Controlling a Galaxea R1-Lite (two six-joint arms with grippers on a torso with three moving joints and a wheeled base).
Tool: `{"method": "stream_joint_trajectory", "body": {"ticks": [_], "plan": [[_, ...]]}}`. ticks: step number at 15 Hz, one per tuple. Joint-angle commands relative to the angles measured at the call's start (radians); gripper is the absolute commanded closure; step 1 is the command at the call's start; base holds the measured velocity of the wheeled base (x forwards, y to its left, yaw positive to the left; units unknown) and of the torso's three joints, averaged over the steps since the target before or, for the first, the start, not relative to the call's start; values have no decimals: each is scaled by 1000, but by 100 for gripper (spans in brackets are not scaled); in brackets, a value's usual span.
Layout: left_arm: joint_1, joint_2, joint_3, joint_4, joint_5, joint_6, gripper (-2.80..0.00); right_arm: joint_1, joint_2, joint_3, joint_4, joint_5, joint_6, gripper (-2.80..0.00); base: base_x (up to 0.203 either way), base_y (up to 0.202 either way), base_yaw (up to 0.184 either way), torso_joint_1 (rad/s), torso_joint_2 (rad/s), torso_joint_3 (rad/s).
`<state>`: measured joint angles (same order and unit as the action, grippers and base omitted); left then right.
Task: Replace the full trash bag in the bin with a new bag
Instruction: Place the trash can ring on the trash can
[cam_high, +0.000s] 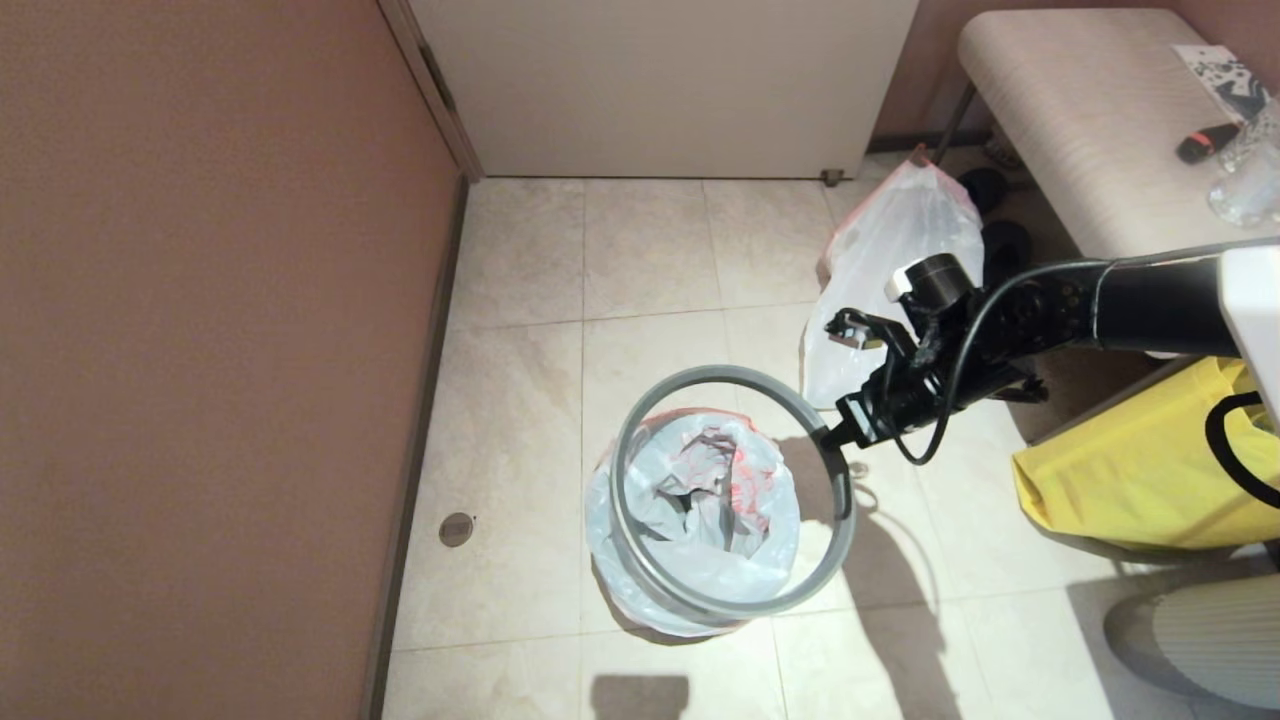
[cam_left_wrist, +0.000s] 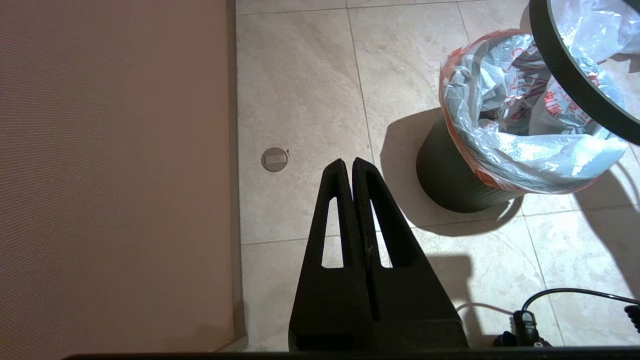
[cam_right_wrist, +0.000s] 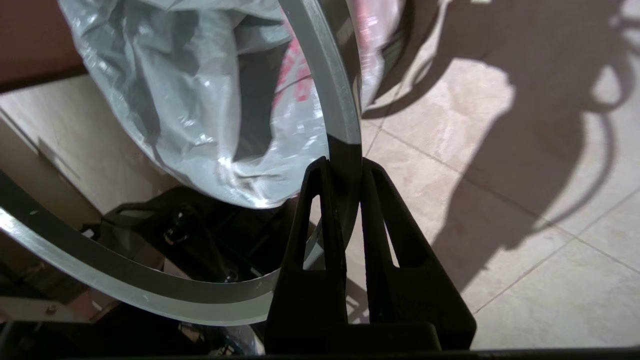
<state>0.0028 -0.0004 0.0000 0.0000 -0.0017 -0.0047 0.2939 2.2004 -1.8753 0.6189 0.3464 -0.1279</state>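
Floor of pale beige tiles (cam_high: 640, 260), bounded at left by a brown wall (cam_high: 200, 300) and at the far side by a white door (cam_high: 660, 80). A round metal floor drain (cam_high: 456, 529) lies near the wall. At right, a beige bench (cam_high: 1080, 120) carries a black-and-red marker (cam_high: 1205, 143); a yellow fabric bag (cam_high: 1140, 470) stands below it.

Black arm (cam_high: 1150, 300), looped cable (cam_high: 945, 400)

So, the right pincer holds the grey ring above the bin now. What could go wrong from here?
1. The right pincer grips the grey ring at one edge only, so it may tilt or slip.
2. The ring may land askew on the bin and trap or pull the new bag unevenly.
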Motion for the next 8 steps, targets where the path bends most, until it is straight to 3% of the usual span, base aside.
{"method": "stream_joint_trajectory", "body": {"ticks": [1, 4, 8], "plan": [[0, 0, 0, 0, 0, 0, 0, 31, -3, 28, -3, -36, -3, 0, 0, 0, 0, 0, 0, 0], [0, 0, 0, 0, 0, 0, 0, -38, -4, 26, -40, -27, -38, 0, 0, 0, 0, 0, 0, 0], [0, 0, 0, 0, 0, -1, 0, 10, 50, 47, -44, -30, -55, 0, 0, 0, 0, 0, 0, 0]]}}
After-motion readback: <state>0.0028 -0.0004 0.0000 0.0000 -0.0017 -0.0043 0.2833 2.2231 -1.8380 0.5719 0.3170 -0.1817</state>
